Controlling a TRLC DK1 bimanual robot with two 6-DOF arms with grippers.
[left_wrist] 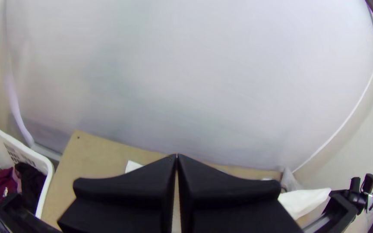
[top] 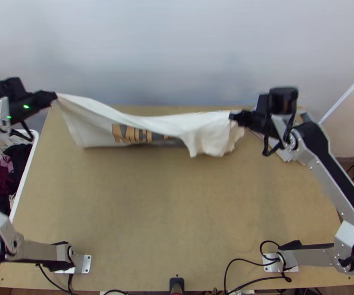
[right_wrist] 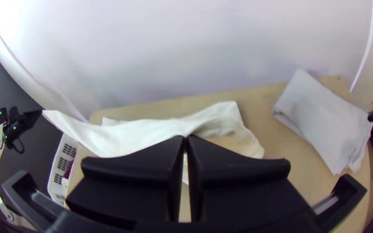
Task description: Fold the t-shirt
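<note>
Just off the table's [top: 177, 211] left edge there's the white laundry basket [top: 25, 177]. By the table's far left corner, the left gripper [top: 54, 97] is clamped on one end of the t-shirt [top: 169, 124], which sags across the table's far side to the right gripper [top: 232, 117], pinching it too. A folded grey cloth [right_wrist: 324, 121] lies at the table's far right.

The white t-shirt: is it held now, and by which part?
The t-shirt is held at both ends: the left gripper has a stretched-out corner, the right gripper the upper edge near the other end.
</note>
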